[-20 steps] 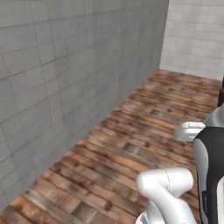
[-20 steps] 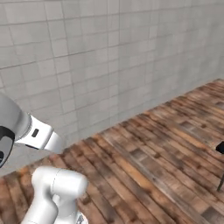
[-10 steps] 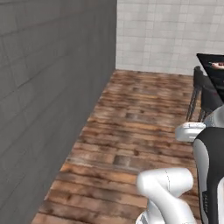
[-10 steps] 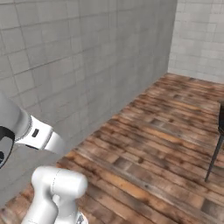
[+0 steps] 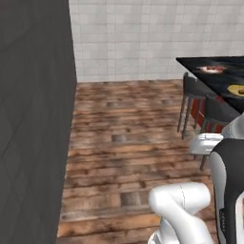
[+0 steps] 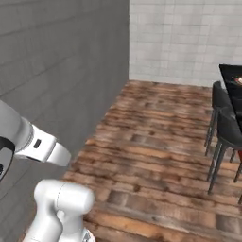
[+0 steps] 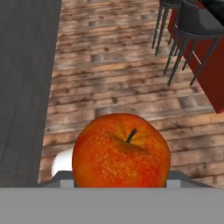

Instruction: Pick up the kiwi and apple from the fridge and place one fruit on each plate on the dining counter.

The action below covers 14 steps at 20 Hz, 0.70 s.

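The apple (image 7: 121,154), red-orange with a dark stem, sits low in the hand view, and my gripper (image 7: 120,183) is shut on it, its fingertips hidden behind the fruit. The dining counter (image 5: 209,61) shows its black veined top at the far right, on a red base (image 7: 213,72). On it lie the white plate with a red-orange rim (image 5: 212,69) and the yellow-rimmed plate (image 5: 237,89). The counter's corner (image 6: 232,74) also shows in the right base view. The kiwi is on the yellow-rimmed plate, and the fridge is out of view.
Dark stools (image 5: 192,89) (image 6: 230,128) (image 7: 195,22) stand along the counter's near side. A dark grey tiled wall (image 5: 33,119) runs close on the left, and a pale tiled wall (image 5: 128,38) closes the far end. Wooden floor (image 5: 124,138) lies between.
The base has turned, so both base views have swung: the grey wall slid left and the counter with its plates and stools came into view on the right.
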### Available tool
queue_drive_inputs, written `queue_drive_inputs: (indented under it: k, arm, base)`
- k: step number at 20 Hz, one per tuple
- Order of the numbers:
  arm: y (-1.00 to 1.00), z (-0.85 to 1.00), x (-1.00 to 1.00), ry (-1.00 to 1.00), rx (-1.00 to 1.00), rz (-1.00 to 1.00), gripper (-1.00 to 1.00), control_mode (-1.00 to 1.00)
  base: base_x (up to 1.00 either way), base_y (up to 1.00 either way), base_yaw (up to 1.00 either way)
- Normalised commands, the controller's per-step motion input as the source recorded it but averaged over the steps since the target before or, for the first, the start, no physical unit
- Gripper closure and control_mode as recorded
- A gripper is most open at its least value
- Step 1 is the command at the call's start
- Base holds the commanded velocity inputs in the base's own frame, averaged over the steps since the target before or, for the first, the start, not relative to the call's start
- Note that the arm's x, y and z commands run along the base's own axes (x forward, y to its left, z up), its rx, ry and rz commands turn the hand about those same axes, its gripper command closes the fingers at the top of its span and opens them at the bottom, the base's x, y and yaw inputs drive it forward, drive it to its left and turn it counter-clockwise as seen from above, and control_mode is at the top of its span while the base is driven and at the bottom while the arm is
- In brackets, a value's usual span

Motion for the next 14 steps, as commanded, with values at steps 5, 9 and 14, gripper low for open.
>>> queue_drive_inputs:
  k: [5, 9, 14]
  arm:
    - [0.0, 0.0, 0.0, 0.0, 0.0, 0.0, 1.0, 1.0]
    - [0.0, 0.0, 0.0, 0.0, 0.0, 0.0, 1.0, 1.0]
    - [0.0, 0.0, 0.0, 0.0, 0.0, 0.0, 1.0, 1.0]
  base:
    - [1.0, 0.31, -0.49]
    - [1.0, 0.35, -0.46]
    - [1.0, 0.36, -0.42]
